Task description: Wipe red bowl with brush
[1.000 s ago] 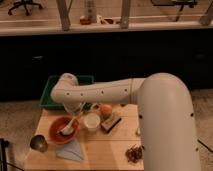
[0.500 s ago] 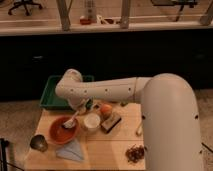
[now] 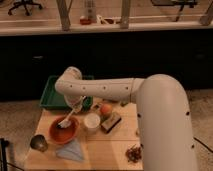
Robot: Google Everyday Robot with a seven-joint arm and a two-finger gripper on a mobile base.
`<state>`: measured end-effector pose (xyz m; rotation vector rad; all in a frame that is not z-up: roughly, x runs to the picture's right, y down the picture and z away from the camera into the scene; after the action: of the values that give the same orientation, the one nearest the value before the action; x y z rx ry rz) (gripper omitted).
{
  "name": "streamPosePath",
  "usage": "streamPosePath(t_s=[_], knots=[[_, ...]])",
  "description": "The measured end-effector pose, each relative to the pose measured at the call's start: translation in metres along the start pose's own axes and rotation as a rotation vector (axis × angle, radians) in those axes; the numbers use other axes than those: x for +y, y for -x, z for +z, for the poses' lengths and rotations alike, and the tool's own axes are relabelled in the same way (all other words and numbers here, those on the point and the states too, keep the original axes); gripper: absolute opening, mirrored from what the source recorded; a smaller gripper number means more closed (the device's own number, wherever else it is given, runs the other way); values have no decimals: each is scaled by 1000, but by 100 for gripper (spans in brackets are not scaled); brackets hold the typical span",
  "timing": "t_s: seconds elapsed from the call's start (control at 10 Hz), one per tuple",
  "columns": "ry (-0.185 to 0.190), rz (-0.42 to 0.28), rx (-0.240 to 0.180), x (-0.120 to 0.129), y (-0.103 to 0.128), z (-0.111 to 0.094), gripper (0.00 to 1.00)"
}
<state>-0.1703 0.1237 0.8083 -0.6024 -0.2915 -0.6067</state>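
The red bowl (image 3: 64, 131) sits on the wooden table (image 3: 102, 150) at the left. The pale brush (image 3: 66, 121) slants down into it, its whitish head resting inside the bowl. My gripper (image 3: 76, 106) is just above the bowl's far rim, at the upper end of the brush handle, under my white arm. The brush handle runs up into the gripper.
A green tray (image 3: 51, 94) lies behind the bowl. A white cup (image 3: 92, 121), an orange ball (image 3: 105, 109) and a dark block with tan top (image 3: 111, 122) stand right of the bowl. A dark metal cup (image 3: 39, 143), a blue cloth (image 3: 70, 150) and a reddish scrap (image 3: 132, 153) lie near the front.
My arm's elbow has shifted right and up a little. The brush has tilted and its head has moved within the bowl.
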Motion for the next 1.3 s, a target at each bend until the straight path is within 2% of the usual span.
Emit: streamPosePath(t_s=[0.2,0.5,1.0,1.3], knots=[[31,-21,-24,5,6,6,0],[67,-13,-37,13,10,11,0],[125,93,-7,25,-6,18,0],[129,96,-4,25,-7,18,0]])
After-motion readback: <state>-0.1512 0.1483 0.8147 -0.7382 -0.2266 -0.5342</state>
